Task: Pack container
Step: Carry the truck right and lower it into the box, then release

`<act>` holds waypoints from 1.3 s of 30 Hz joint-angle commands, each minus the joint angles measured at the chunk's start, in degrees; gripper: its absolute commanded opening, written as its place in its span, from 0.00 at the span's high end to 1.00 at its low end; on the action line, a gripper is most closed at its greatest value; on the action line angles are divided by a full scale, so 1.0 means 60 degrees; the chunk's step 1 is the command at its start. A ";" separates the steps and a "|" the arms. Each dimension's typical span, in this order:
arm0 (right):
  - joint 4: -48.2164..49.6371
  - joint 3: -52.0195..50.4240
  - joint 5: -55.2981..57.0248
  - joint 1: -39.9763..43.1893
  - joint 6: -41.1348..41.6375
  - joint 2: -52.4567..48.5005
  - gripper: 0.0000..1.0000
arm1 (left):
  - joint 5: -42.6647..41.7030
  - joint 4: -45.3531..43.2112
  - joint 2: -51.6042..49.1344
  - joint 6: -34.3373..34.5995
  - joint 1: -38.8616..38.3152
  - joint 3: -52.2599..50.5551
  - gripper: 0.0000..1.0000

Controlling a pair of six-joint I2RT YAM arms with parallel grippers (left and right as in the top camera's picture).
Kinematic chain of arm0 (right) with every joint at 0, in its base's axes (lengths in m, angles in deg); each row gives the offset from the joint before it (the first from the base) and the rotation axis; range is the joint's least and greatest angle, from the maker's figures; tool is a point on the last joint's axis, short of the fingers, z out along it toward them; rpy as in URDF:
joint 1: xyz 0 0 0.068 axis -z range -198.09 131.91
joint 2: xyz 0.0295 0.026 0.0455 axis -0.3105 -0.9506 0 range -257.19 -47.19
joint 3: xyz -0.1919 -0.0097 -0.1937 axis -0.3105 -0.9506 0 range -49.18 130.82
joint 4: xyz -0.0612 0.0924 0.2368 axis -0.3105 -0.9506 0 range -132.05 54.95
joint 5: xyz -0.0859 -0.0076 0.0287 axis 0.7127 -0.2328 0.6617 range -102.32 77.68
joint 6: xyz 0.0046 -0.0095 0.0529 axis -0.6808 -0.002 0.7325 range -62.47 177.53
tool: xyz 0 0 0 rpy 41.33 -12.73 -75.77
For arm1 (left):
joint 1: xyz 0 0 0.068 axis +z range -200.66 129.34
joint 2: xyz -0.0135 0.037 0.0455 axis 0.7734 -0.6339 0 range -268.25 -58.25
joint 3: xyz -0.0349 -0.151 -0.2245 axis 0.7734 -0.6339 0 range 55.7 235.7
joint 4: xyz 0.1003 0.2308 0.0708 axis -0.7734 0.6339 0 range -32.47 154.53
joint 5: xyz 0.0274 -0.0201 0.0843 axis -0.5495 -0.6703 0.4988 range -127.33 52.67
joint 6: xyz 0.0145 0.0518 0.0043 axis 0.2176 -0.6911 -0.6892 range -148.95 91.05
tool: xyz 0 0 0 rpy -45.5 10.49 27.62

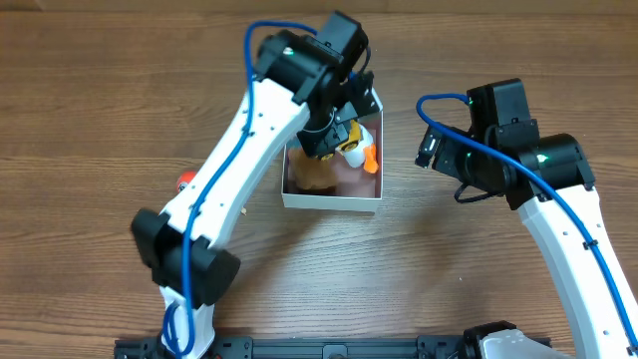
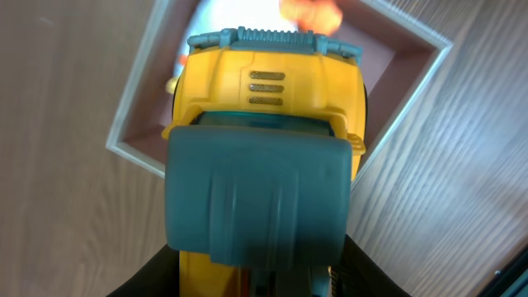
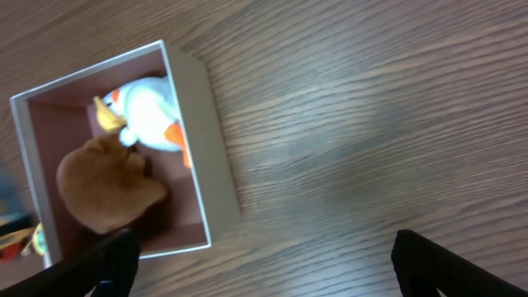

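Note:
The container (image 1: 332,202) is a square box with white walls and a pink inside, at the table's middle. A brown plush (image 1: 311,175) and a white duck toy with orange parts (image 1: 357,148) lie in it. My left gripper (image 1: 334,135) hangs over the box's far part, shut on a yellow and teal toy (image 2: 264,107). In the left wrist view this toy hides most of the container (image 2: 136,115). My right gripper (image 1: 431,150) is open and empty to the right of the box. Its view shows the container (image 3: 210,148), the plush (image 3: 107,186) and the duck (image 3: 148,111).
A small red-orange object (image 1: 184,180) shows at the left, partly hidden behind my left arm. The table is brown wood.

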State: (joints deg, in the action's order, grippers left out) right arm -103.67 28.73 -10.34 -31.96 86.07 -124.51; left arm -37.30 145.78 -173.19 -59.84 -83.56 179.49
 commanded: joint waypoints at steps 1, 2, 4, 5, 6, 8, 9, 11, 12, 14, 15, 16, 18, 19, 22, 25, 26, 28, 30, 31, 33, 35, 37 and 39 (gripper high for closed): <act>0.0106 0.0135 0.0630 0.0382 0.0211 0.0007 0.00 | -0.0066 -0.0510 -0.0477 -0.0692 0.0036 -0.0943 0.96; 0.0098 0.0135 0.0630 0.0586 0.0379 0.0011 0.00 | -0.0233 -0.0703 -0.0484 -0.0896 0.0011 -0.1151 0.96; 0.0098 0.0135 0.0561 0.1075 0.0619 0.0011 0.00 | -0.0386 -0.1093 -0.0484 -0.1111 -0.0051 -0.1490 0.96; 0.0098 0.0135 0.0423 0.1377 0.0619 0.0011 0.00 | -0.0386 -0.1249 -0.0484 -0.1140 -0.0087 -0.1621 0.96; 0.0095 0.0135 0.0164 0.1767 0.0612 0.0011 0.00 | -0.0401 -0.1424 -0.0484 -0.1169 -0.0117 -0.1770 0.96; 0.0069 0.0135 -0.0331 0.2404 0.0605 0.0007 0.00 | -0.0492 -0.1676 -0.0484 -0.1271 -0.0160 -0.2007 0.96; 0.0051 0.0135 -0.0543 0.2703 0.0601 0.0007 0.00 | -0.0608 -0.1821 -0.0484 -0.1322 -0.0178 -0.2157 0.96; 0.0025 0.0135 -0.0878 0.3133 0.0455 0.0007 0.00 | -0.0940 -0.2208 -0.0484 -0.1435 -0.0211 -0.2495 0.96; -0.0004 0.0135 -0.1024 0.3373 0.0426 0.0007 0.00 | -0.1133 -0.2455 -0.0484 -0.1552 -0.0229 -0.2681 0.96; -0.0055 0.0135 -0.1060 0.3595 0.0426 0.0007 0.00 | -0.1257 -0.2958 -0.0484 -0.1687 -0.0277 -0.3016 0.96; -0.0080 0.0135 -0.1060 0.3654 0.0423 0.0007 0.00 | -0.1253 -0.3136 -0.0484 -0.1741 -0.0324 -0.3144 0.96; -0.0095 0.0135 -0.1060 0.3690 0.0419 0.0007 0.00 | -0.1228 -0.3238 -0.0484 -0.1800 -0.0364 -0.3235 0.95; -0.0106 0.0135 -0.1064 0.3708 0.0270 0.0007 0.00 | -0.1169 -0.3330 -0.0488 -0.1825 -0.0444 -0.3366 0.91; -0.0113 0.0135 -0.1060 0.3708 0.0244 0.0007 0.00 | -0.1180 -0.3337 -0.0488 -0.1829 -0.0463 -0.3410 0.86; -0.0124 0.0135 -0.1064 0.3708 0.0248 0.0007 0.00 | -0.1184 -0.3315 -0.0488 -0.1807 -0.0477 -0.3428 0.75; -0.0171 0.0135 -0.1064 0.3708 0.0244 0.0007 0.00 | -0.0463 -0.3096 -0.0430 -0.1559 -0.0506 -0.3235 0.00; -0.0189 0.0135 -0.1064 0.3708 0.0244 0.0007 0.00 | 0.0000 -0.2892 -0.0412 -0.1224 -0.0525 -0.3016 0.00; -0.0193 0.0135 -0.1064 0.3708 0.0244 0.0007 0.00 | 0.0324 -0.2579 -0.0375 -0.0721 -0.0550 -0.2492 0.00; -0.0197 0.0135 -0.1064 0.3708 0.0244 0.0007 0.00 | 0.0262 -0.2280 -0.0342 -0.0175 -0.0546 -0.1807 0.00; -0.0208 0.0135 -0.1064 0.3708 0.0244 0.0007 0.00 | 0.0259 -0.2044 -0.0339 0.0091 -0.0546 -0.1359 0.00; -0.0237 0.0135 -0.1064 0.3708 0.0244 0.0007 0.00 | 0.0233 -0.1701 -0.0339 0.0415 -0.0550 -0.0699 0.00; -0.0266 0.0135 -0.1060 0.3708 0.0244 0.0007 0.00 | 0.0149 -0.1501 -0.0339 0.0750 -0.0546 -0.0240 0.00; -0.0288 0.0135 -0.1060 0.3708 0.0244 0.0007 0.00 | -0.0313 -0.1362 -0.0339 0.0969 -0.0546 -0.0029 0.17; -0.0291 0.0135 -0.1060 0.3708 0.0244 0.0007 0.00 | -0.0605 -0.1188 -0.0342 0.0980 -0.0546 -0.0047 0.41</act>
State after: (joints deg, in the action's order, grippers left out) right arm -105.42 28.75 -16.59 -9.93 87.73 -124.51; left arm -37.41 137.28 -176.23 -57.18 -86.32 178.09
